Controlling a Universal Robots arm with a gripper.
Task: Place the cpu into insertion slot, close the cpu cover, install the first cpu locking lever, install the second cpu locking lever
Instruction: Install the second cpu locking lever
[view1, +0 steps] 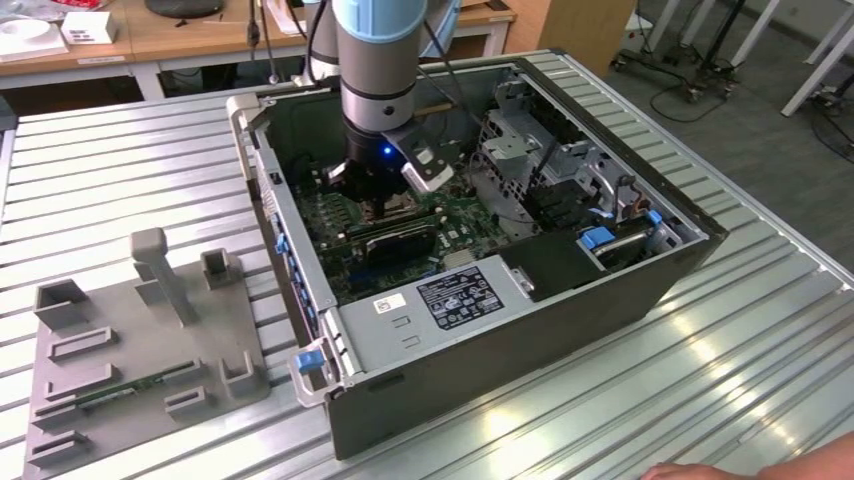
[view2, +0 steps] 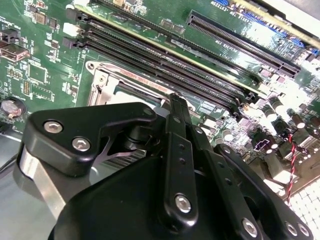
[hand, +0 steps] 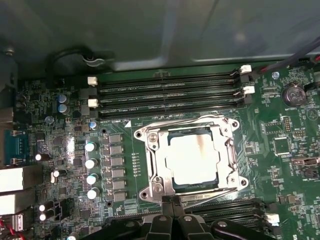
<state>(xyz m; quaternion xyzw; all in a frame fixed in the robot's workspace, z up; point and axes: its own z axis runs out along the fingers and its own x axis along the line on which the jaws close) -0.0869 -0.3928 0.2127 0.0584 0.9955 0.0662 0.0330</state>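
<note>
One cpu (hand: 194, 159) sits socketed just beyond the claw (hand: 172, 200).

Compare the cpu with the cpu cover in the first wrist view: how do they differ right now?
The cpu is a solid, flat, pale silver square; the cpu cover is a thin shiny metal frame with a square cut-out. The cpu sits in the middle; the cpu cover lies around its edges. The cpu cover is the larger. Both lie flat on the green board, by the claw.

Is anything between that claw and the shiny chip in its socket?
Nothing visible is. In the first wrist view the claw sits at the edge of the cpu cover, whose frame lies around the cpu with its top bare.
</note>
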